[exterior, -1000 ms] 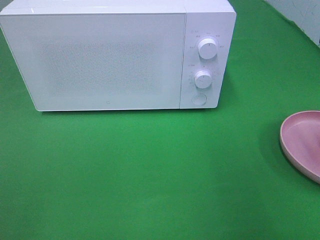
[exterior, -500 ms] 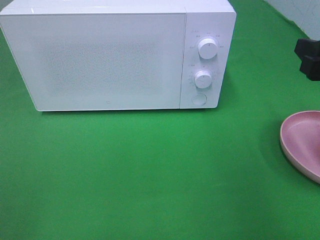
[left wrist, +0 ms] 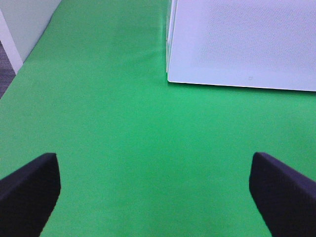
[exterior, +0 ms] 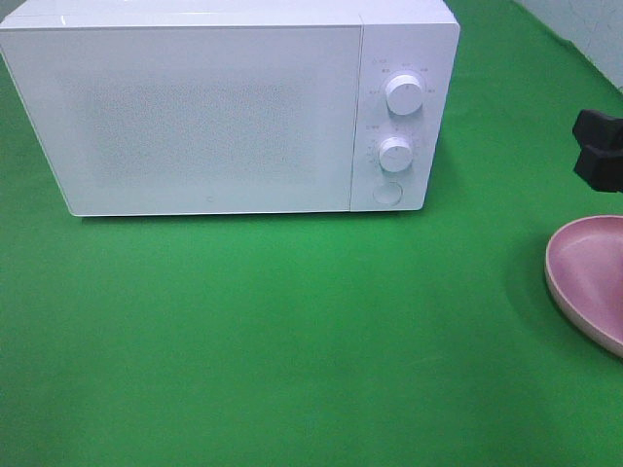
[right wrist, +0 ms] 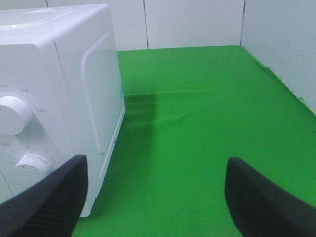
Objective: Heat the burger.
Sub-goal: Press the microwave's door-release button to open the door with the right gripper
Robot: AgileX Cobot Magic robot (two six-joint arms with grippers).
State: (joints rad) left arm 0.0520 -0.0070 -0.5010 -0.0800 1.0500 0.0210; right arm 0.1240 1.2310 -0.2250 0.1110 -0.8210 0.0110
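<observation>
The burger is out of view in every frame. A white microwave stands at the back of the green table with its door shut; its side and dials also show in the right wrist view. My right gripper hangs at the right edge, just above an empty pink plate, open with nothing between its fingers. My left gripper is open over bare green cloth, near the microwave's lower left corner, and does not show in the high view.
Two white dials and a round button sit on the microwave's right panel. A white wall borders the table at the back and right. Green cloth spreads in front of the microwave.
My right gripper entered the high view at the right edge and has since dropped a little lower toward the pink plate. Nothing else moved.
</observation>
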